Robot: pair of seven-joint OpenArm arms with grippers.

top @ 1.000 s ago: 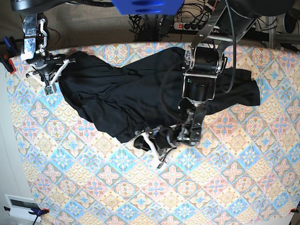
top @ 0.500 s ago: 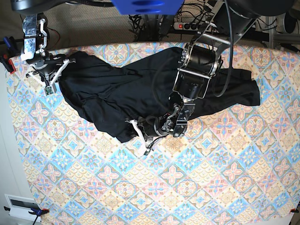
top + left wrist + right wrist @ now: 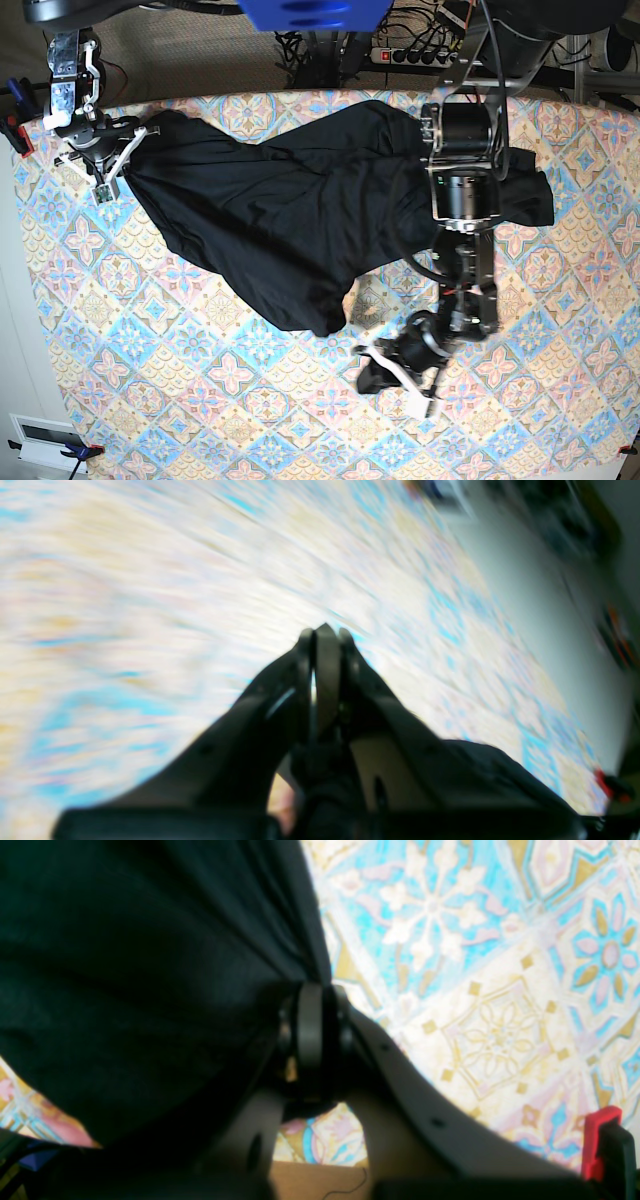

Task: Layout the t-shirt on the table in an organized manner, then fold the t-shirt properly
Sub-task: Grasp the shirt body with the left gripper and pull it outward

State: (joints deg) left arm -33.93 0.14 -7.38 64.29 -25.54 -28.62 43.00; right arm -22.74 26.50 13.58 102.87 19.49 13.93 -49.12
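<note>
Base view: black t-shirt [image 3: 290,230] sprawled across far half of patterned table [image 3: 200,400]. Right gripper [image 3: 112,165] pinches shirt edge at far corner. Left gripper [image 3: 385,375] pressed together, holding nothing over the near table.

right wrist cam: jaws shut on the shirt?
Yes. The right gripper is closed, pinching an edge of the black t-shirt above the patterned table.
</note>
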